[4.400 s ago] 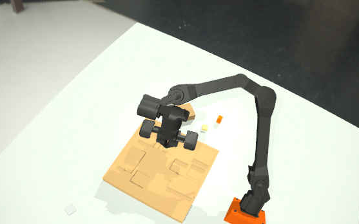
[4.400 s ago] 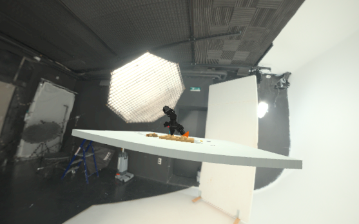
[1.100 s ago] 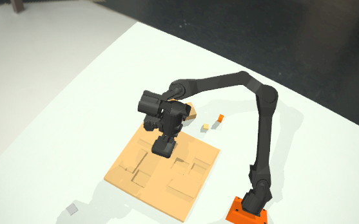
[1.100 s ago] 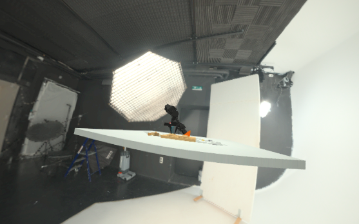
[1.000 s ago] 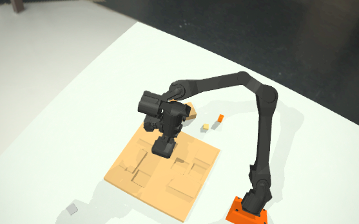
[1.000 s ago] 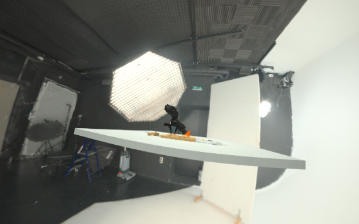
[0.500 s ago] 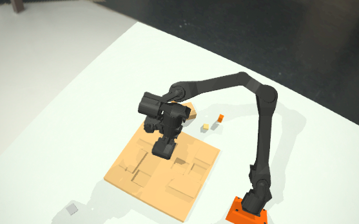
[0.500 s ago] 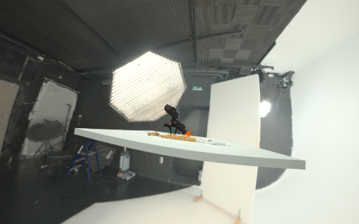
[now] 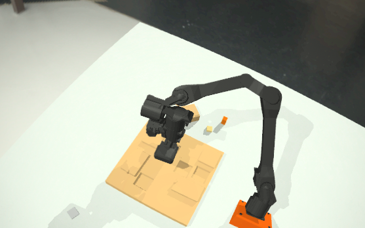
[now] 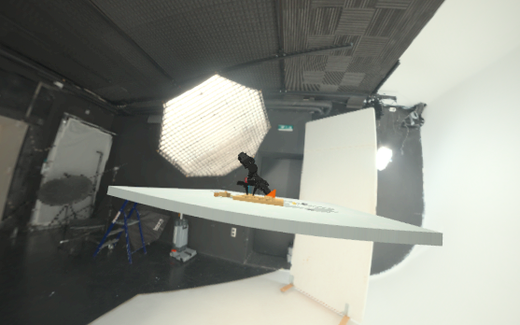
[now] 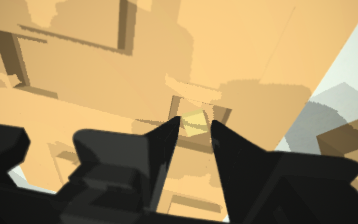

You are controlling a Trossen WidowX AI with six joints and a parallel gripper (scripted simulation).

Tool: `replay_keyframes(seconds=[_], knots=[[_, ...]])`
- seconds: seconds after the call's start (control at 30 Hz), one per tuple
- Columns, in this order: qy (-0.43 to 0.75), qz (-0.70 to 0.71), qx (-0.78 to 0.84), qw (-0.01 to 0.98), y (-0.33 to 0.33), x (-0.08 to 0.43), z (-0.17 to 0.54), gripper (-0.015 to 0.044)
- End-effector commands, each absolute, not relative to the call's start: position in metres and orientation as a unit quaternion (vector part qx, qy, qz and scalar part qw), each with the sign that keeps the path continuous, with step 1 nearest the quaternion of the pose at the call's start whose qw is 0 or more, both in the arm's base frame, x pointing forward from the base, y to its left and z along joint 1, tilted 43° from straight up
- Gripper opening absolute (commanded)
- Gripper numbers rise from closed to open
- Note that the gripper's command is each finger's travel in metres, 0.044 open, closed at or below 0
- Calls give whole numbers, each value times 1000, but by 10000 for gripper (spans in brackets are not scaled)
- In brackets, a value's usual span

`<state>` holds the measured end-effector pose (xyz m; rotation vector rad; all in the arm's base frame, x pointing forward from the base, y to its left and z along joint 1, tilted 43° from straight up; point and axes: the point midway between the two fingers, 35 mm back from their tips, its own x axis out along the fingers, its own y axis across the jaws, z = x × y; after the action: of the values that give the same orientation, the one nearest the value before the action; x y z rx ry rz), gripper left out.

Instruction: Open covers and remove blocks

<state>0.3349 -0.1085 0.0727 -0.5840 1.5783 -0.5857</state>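
Note:
The wooden puzzle board [image 9: 161, 201] [image 11: 237, 32] lies on the table, with recessed wells and flat covers in its own colour. A pale yellow block [image 11: 195, 123] sits in a small square well. My gripper [image 11: 195, 122] [image 10: 250, 192] is partly open, its fingertips on either side of that block in the wrist view, with nothing gripped; contact cannot be told. In the top view the hand hides the fingertips. A yellow block [image 9: 210, 128], an orange block [image 9: 225, 120] and a grey block [image 9: 73, 213] rest on the table off the board. Some cover positions are hard to tell.
A wooden box-like piece [image 9: 194, 115] [image 11: 356, 136] stands close to the board's back edge, partly hidden by the arm. The orange arm base [image 9: 251, 219] stands to the right of the board. The arm arches over the table's right side.

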Motion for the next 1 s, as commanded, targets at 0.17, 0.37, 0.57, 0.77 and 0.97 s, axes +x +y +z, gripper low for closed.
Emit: replay_keyframes(seconds=[0.17,0.37,0.57,0.77,0.97], knots=[[689,-256,-255,629,-109,335,73,104],[689,-256,-255,629,-108,335,73,80],[689,-255,-255,628,-104,336,78,80],[689,-255,-256,628,-98,337,84,80],[690,-255,-256,628,-93,337,89,80]])
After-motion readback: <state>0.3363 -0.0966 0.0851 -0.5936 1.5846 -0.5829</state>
